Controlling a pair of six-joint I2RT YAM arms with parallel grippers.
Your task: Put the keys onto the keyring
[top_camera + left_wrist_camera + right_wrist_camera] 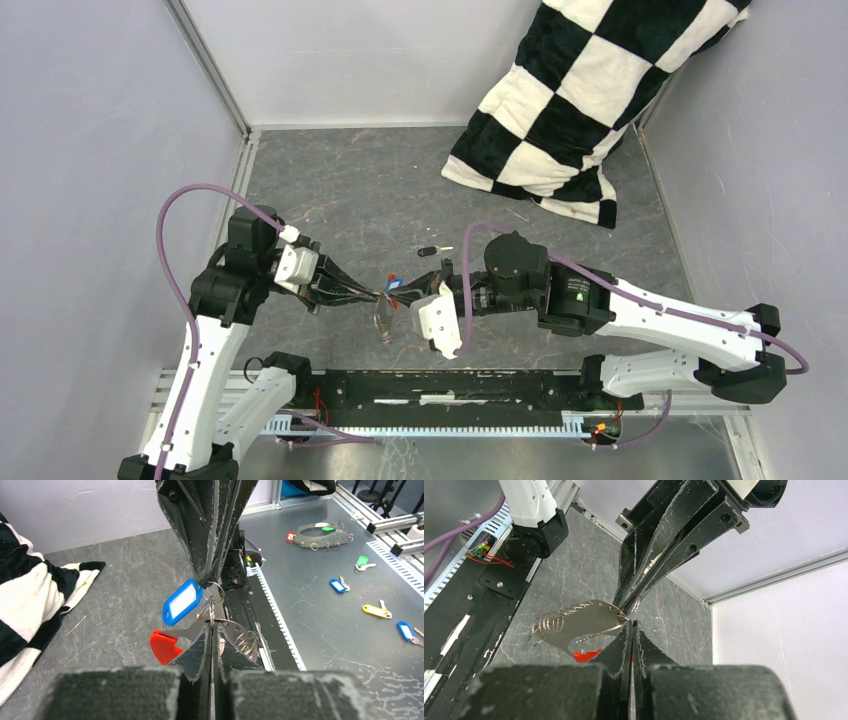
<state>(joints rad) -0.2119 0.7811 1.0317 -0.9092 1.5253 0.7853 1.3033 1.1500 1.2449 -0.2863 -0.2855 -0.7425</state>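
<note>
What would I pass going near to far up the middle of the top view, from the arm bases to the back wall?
Black base rail → keyring → black-headed key → checkered pillow.

A robotics lab test cell is shown: a grey counter (370, 180) is boxed in by plain panel walls (90, 150) on aluminium framing (209, 70). The left arm (212, 355) and right arm (680, 325) are bolted to a rail (450, 385) and trailed by purple cables (205, 187). Spare coloured key tags (375, 610) are laid out on a metal bench (310, 580) outside.
</note>
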